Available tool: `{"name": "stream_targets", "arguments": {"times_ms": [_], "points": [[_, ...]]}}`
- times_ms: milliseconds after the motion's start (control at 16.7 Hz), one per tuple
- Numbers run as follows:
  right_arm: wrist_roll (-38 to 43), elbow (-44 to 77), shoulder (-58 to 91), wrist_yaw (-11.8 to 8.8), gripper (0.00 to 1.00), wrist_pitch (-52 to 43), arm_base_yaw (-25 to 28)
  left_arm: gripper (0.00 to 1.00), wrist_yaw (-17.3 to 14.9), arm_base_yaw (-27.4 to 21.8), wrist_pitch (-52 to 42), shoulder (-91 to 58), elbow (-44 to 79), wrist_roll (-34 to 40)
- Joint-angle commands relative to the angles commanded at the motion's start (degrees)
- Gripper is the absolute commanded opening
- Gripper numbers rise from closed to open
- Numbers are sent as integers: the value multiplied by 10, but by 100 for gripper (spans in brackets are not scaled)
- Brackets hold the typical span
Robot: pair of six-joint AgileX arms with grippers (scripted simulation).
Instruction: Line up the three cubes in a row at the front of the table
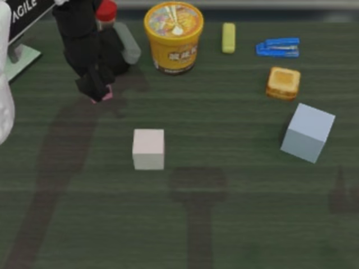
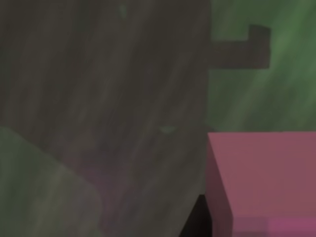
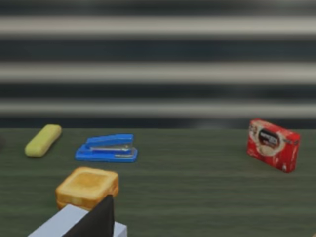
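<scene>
Left tool (image 1: 96, 89) down over the small bright pink cube (image 1: 106, 96); clamped or apart, can't tell. Centre it squarely, then grip.

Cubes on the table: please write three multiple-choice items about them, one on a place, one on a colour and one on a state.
1. Where does the blue-grey cube lie in the top view?
A. left side
B. middle
C. right side

2. What colour is the small cube at the left gripper?
A. bright pink
B. yellow
C. blue

3. How do the cubes stand now?
A. stacked
B. apart, not in a row
C. touching in a row

Answers:
1. C, it sits near the right edge.
2. A, bright pink shows beside the gripper.
3. B, the pale pink cube stands alone in the middle, far from both others.
</scene>
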State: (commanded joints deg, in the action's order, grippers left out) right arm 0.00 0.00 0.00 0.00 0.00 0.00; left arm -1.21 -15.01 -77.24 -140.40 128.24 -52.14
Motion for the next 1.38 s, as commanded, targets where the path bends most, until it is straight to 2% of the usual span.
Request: {"name": "stream_targets", "arguments": {"times_ms": [120,300,720,840,1020,1380], "points": [[0,0,0,0,100,0,0,0,0,-9,0,1,0,3],[0,0,0,0,100,0,0,0,1,-64,-2,6,-1,23],[0,0,0,0,100,0,0,0,3,-300,-11,30,-21,104],[0,0,0,0,100,0,0,0,4,-349,-11,37,-25,123],[0,0,0,0,100,0,0,0,5,-377,-11,44,-29,135],[0,0,0,0,100,0,0,0,4,-375,13,38,-49,135]]}}
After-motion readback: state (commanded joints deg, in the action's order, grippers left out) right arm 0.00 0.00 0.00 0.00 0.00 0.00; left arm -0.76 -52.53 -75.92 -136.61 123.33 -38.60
